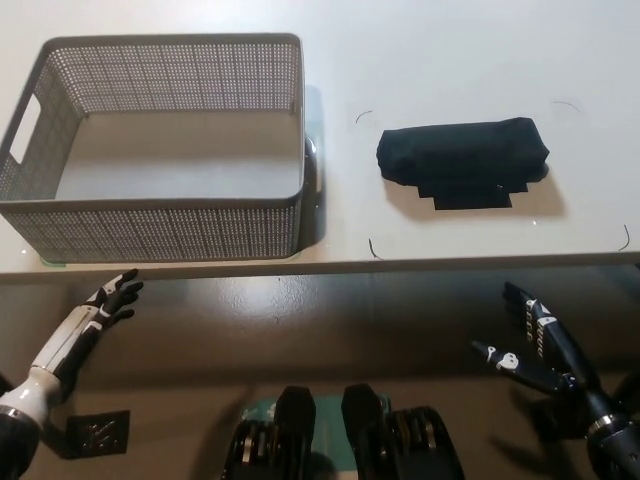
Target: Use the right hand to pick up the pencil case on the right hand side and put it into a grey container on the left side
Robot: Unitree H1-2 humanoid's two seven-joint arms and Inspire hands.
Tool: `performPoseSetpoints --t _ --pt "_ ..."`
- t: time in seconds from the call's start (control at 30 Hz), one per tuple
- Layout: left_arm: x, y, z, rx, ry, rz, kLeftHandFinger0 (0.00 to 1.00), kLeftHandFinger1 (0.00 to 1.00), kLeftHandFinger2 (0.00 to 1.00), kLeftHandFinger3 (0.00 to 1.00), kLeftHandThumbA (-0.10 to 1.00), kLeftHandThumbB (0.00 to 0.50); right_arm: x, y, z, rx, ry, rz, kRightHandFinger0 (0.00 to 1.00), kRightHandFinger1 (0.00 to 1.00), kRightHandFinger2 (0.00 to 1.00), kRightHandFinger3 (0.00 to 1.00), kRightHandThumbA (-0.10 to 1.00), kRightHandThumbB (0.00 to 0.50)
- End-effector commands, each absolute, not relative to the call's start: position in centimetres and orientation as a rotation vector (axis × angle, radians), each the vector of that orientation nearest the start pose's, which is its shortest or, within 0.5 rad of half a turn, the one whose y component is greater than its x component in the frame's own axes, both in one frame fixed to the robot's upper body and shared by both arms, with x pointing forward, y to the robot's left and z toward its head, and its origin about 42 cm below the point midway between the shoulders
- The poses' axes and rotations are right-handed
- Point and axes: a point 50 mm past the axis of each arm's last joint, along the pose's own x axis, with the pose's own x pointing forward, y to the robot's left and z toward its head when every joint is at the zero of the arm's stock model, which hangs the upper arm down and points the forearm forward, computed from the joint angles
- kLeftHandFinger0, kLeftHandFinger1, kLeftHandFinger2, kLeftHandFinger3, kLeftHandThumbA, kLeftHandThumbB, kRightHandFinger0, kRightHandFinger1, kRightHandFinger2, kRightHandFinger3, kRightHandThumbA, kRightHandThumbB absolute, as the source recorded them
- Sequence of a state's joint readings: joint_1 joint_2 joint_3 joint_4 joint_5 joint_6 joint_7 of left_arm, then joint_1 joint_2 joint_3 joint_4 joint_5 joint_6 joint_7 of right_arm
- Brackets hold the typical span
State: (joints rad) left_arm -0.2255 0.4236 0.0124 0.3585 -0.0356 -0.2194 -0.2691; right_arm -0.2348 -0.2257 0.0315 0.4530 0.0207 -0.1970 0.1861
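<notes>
A black pencil case lies flat on the right side of a pale desk, well apart from a grey perforated container that stands on the left side of the same surface. The container is rectangular, with a cut-out handle in its left wall, and nothing shows inside it. Thin dark corner marks on the desk frame the patch where the pencil case sits. Below the desk's front edge, the robot's black right hand hangs at the lower right of the head view, fingers spread apart and holding nothing, clear of the desk and short of the pencil case. The white left hand rests at the lower left, just under the desk edge below the container's front wall, its dark-tipped fingers likewise loosely apart and empty. A small dark tag lies on the floor near the left forearm.
</notes>
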Motion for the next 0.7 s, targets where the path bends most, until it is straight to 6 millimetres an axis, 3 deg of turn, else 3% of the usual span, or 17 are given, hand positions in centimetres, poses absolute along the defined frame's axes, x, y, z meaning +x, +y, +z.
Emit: performPoseSetpoints --t 0.0,0.17,0.27,0.5,0.57,0.67 --pt "35.3 35.8 13.4 0.407 -0.140 -0.245 1.00 1.00 1.00 1.00 0.98 0.303 35.0 -27.2 8.7 -0.278 -0.091 0.249 1.00 1.00 1.00 1.00 1.00 0.316" --pt "34.5 35.6 14.0 0.399 -0.163 -0.249 1.00 1.00 1.00 1.00 0.99 0.327 32.9 -26.5 11.1 -0.354 -0.188 0.307 1.00 1.00 1.00 1.00 1.00 0.301" --pt "34.2 35.4 14.0 0.394 -0.167 -0.257 1.00 1.00 1.00 1.00 0.99 0.344 31.3 -26.0 13.2 -0.369 -0.242 0.342 1.00 1.00 1.00 1.00 1.00 0.328" --pt "33.4 34.9 14.7 0.435 -0.212 -0.279 1.00 1.00 1.00 1.00 1.00 0.338 28.4 -25.9 17.5 -0.342 -0.384 0.375 1.00 1.00 1.00 1.00 0.99 0.307" --pt "33.0 34.5 14.9 0.432 -0.217 -0.286 1.00 1.00 1.00 1.00 1.00 0.368 27.9 -25.8 18.7 -0.331 -0.407 0.380 1.00 1.00 1.00 1.00 0.98 0.328" --pt "32.1 33.5 14.8 0.405 -0.227 -0.310 1.00 1.00 1.00 1.00 1.00 0.334 27.6 -25.8 20.2 -0.346 -0.451 0.369 1.00 1.00 1.00 1.00 0.99 0.345"
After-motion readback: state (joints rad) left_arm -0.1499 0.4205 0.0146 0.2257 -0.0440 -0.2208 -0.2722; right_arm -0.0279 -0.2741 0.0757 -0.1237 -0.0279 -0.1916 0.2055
